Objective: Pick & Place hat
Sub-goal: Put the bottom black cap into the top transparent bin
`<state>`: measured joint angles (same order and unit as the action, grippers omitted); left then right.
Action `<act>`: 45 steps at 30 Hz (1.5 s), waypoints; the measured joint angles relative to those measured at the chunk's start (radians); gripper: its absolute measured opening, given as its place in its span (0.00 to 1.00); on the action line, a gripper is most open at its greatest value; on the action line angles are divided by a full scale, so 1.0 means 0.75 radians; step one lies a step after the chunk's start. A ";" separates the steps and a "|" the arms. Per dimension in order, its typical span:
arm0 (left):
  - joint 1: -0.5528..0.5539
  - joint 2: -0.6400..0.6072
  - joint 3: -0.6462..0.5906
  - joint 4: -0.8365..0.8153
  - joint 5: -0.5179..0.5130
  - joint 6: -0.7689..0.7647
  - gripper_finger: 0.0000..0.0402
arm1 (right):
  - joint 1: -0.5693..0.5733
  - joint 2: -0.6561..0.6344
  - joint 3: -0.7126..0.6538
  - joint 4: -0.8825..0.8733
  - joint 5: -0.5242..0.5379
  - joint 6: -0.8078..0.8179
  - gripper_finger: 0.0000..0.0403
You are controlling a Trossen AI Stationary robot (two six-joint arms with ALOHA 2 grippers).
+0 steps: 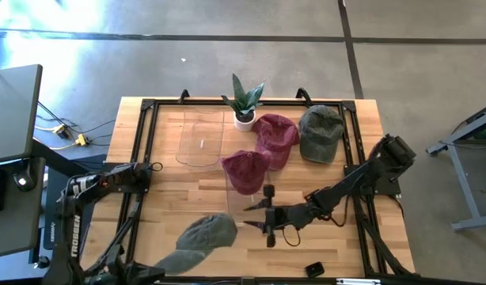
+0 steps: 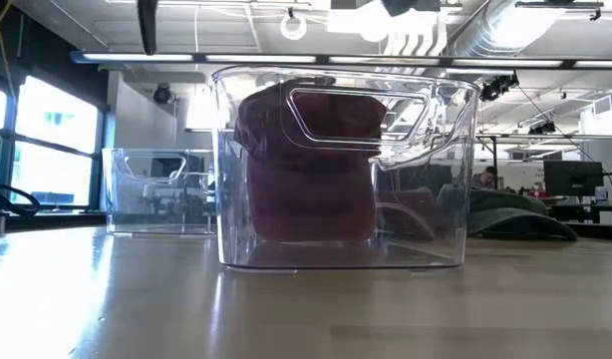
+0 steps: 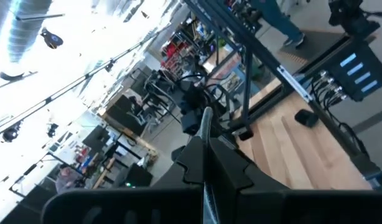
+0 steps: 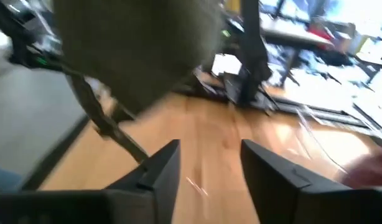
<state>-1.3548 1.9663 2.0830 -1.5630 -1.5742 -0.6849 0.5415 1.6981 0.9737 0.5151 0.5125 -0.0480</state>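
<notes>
Several caps are in view. A grey-green hat (image 1: 205, 236) hangs in the air over the table's near part and shows ahead in the right wrist view (image 4: 135, 50). A maroon hat (image 1: 244, 170) sits inside a clear bin (image 2: 336, 249). Another maroon hat (image 1: 276, 136) and an olive hat (image 1: 320, 133) lie toward the far right. My right gripper (image 1: 255, 218) (image 4: 209, 149) is open, well above the table just right of the grey-green hat, pointing at it and touching nothing. My left gripper (image 1: 148, 168) (image 3: 206, 155) is shut and holds the grey-green hat up by its brim.
A second clear bin (image 1: 202, 138) (image 2: 156, 189) stands left of the potted plant (image 1: 244, 103) at the far edge. A small black object (image 1: 314, 269) lies near the near right corner. There is a gap between the right gripper and the grey-green hat.
</notes>
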 joint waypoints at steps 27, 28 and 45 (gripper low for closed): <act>0.201 0.001 -0.372 0.376 0.006 -0.036 0.00 | 0.009 0.351 0.398 0.128 0.341 -0.233 0.10; 0.201 0.000 -0.372 0.375 0.006 -0.038 0.00 | 0.020 0.341 0.398 0.119 0.339 -0.251 0.13; 0.137 -0.346 -0.369 0.305 0.216 -0.340 0.00 | 0.281 0.167 0.399 -0.641 0.498 -0.506 0.59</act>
<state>-1.2521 1.7066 1.8065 -1.3340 -1.4120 -0.9401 0.7526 1.8233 1.2732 0.0346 0.8863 -0.4272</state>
